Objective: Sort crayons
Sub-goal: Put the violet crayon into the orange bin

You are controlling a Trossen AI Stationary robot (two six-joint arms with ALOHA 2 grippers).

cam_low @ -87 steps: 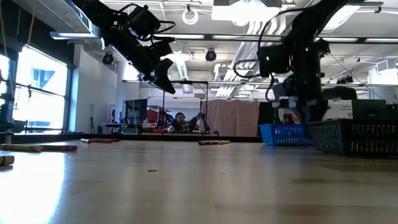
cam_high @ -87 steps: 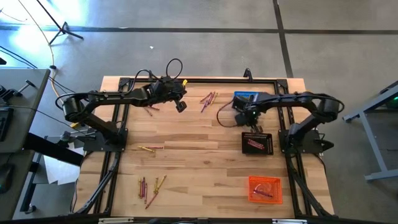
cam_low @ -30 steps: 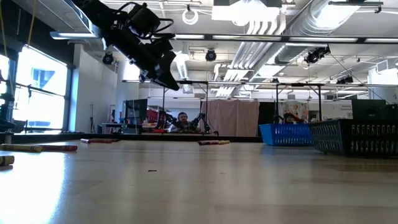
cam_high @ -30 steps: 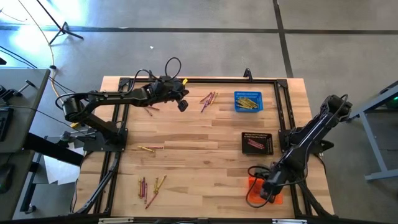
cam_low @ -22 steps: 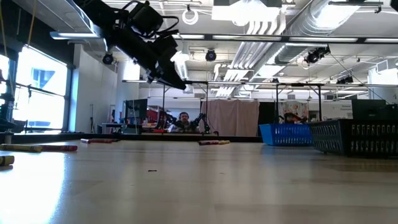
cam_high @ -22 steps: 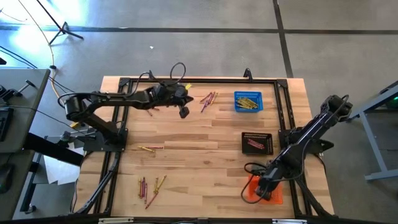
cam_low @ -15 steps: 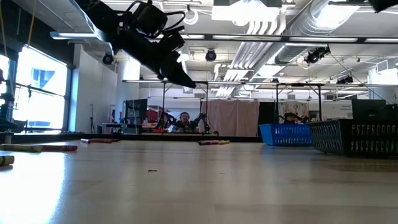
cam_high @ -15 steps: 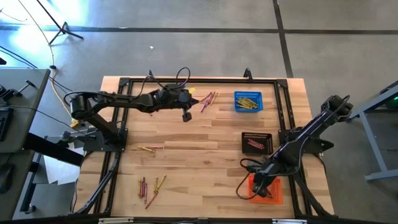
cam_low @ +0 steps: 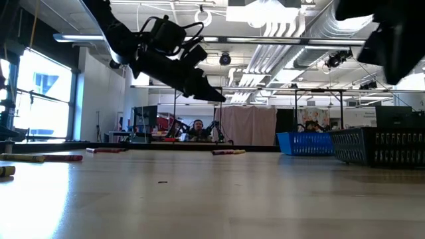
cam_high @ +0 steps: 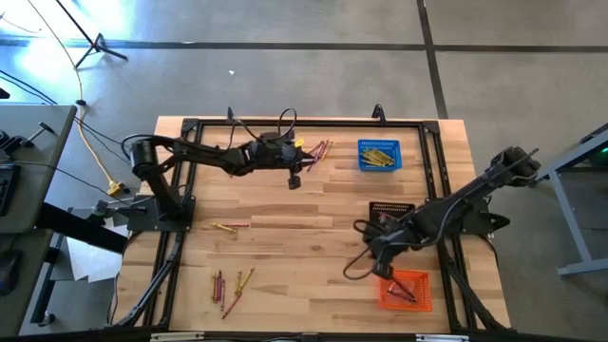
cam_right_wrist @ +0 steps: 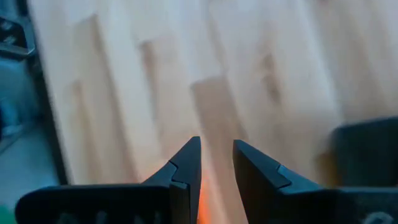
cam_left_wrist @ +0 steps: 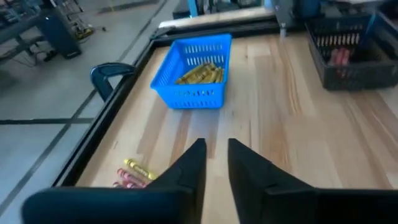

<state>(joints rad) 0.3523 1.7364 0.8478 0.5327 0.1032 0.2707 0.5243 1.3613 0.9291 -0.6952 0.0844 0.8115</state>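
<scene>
Crayons lie flat in loose groups on the wooden table: red and yellow ones at the far middle (cam_high: pixel 318 150), which also show in the left wrist view (cam_left_wrist: pixel 134 174), two at the left (cam_high: pixel 228 226), and several at the near left (cam_high: pixel 231 283). My left gripper (cam_high: pixel 294 180) hangs above the table just left of the far-middle group, its fingers (cam_left_wrist: pixel 216 149) a narrow gap apart and empty. My right gripper (cam_high: pixel 380 263) is above the table at the orange basket's far left corner, its fingers (cam_right_wrist: pixel 216 149) a narrow gap apart with nothing between them.
A blue basket (cam_high: pixel 379 154) with yellow crayons stands at the far right. A black basket (cam_high: pixel 403 224) with pink crayons, partly under my right arm, is at the middle right. An orange basket (cam_high: pixel 408 290) holding crayons is at the near right. The table's middle is bare wood.
My left gripper has gone toward the table's right edge, along the far part of the table, up to the far-middle crayons. My right gripper has gone from over the orange basket toward the far edge and somewhat to the left.
</scene>
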